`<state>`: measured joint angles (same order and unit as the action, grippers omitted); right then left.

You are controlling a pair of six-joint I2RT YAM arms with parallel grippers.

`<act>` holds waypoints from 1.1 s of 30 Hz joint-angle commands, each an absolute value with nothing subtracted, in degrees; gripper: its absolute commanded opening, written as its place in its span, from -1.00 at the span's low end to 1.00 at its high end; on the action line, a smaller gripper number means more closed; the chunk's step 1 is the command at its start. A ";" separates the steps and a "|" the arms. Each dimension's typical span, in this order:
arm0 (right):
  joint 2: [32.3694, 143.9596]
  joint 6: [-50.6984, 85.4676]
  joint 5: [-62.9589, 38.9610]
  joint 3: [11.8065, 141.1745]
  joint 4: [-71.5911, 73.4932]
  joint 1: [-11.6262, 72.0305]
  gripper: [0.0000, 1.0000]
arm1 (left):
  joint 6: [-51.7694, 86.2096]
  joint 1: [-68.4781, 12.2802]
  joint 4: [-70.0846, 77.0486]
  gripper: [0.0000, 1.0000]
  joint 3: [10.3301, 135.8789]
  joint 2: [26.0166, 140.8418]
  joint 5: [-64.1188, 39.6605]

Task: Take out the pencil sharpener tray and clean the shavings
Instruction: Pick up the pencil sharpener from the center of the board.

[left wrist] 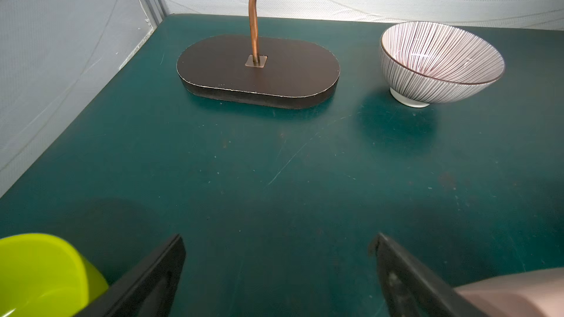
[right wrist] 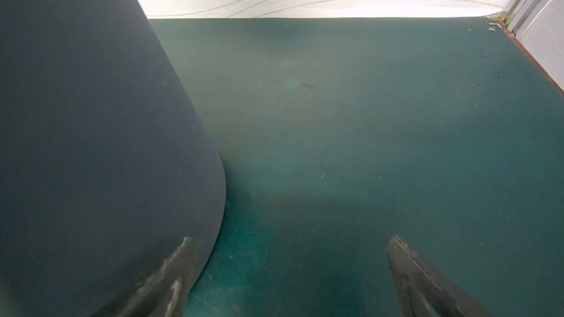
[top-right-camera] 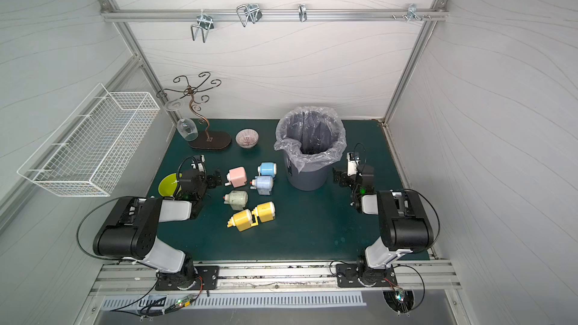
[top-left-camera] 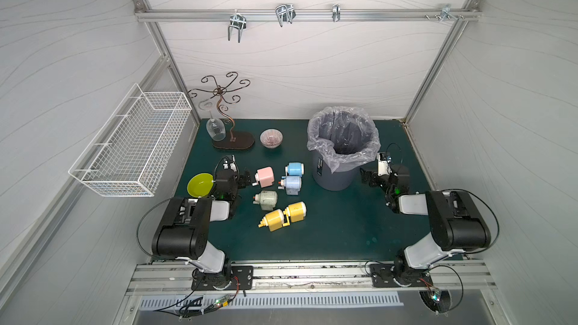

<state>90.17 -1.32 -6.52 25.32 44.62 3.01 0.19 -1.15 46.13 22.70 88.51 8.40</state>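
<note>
1. Green matte worktop (top-left-camera: 328, 239) carries everything and is walled in by pale panels.
2. The grey round plastic bin (top-left-camera: 336, 179) stands toward the far right and is lined with a clear crinkled bag (top-left-camera: 312, 142). Only the bag's folds show inside, so its contents cannot be told.
3. The white wire basket (top-left-camera: 131, 148) hangs on the left wall, off the worktop. It is empty.
4. The copper-coloured wire glass rack on a dark brown oval base (top-left-camera: 233, 143) stands at the far left. An upturned clear wine glass (top-left-camera: 215, 129) hangs from it.
5. The left hand (top-left-camera: 248, 178) is released, its jaws spread with only worktop between them. The pink boxy plastic pencil sharpener (top-left-camera: 265, 176) lies just beside it, outside one finger. The lime-green plastic bowl (top-left-camera: 200, 184) sits outside the other finger.
6. The right hand (top-left-camera: 366, 178) is also released and holds nothing. It sits just beside the bin's wall and well apart from every sharpener.
7. The white ceramic bowl with dark radial stripes (left wrist: 439, 62) stands near the rack's base. Its inside shows only the stripes.
8. Five more sharpeners lie between the hands: bright blue (top-left-camera: 294, 169), pale blue (top-left-camera: 291, 185), pale green (top-left-camera: 266, 200) and two yellow ones touching (top-left-camera: 275, 220) (top-left-camera: 295, 211). Their trays cannot be told from the bodies.
9. A small clump of tan shavings (right wrist: 491, 27) lies at the worktop's far right corner, well apart from the right hand.
</note>
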 commanded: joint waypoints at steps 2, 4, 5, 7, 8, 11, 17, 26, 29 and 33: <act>90.74 -1.14 -6.94 25.99 45.61 2.99 0.98 | 0.18 -1.00 49.67 1.00 23.29 88.94 9.20; 90.74 -1.17 -6.95 26.03 45.49 2.99 0.98 | 0.14 -0.97 49.66 1.00 23.29 88.95 9.18; 90.71 -1.11 -6.96 26.07 45.53 2.87 0.98 | 0.30 -0.82 49.63 1.00 23.40 89.01 8.91; 90.88 -1.13 -7.12 26.01 45.79 2.81 0.98 | 0.67 -0.21 48.64 1.00 23.83 89.03 7.97; 90.88 -1.14 -7.12 26.02 45.74 2.81 0.98 | 0.84 -0.01 48.39 1.00 23.97 89.03 7.69; 90.75 -1.12 -7.12 26.01 45.64 2.81 0.98 | 0.88 0.00 48.36 1.00 23.99 89.03 7.56; 90.83 -0.82 -7.29 26.10 45.57 2.72 0.98 | 1.49 0.85 47.41 1.00 24.51 89.11 6.17; 77.83 4.62 16.96 28.07 31.83 5.64 0.98 | -2.14 -3.33 37.83 0.96 24.73 77.79 11.10; 70.42 29.90 34.92 34.05 7.21 4.47 0.98 | -2.21 -3.97 25.18 0.96 27.28 67.48 6.42; 63.66 40.02 17.81 41.43 -15.30 -3.99 0.98 | -2.77 -4.24 5.31 0.91 32.13 56.61 -7.09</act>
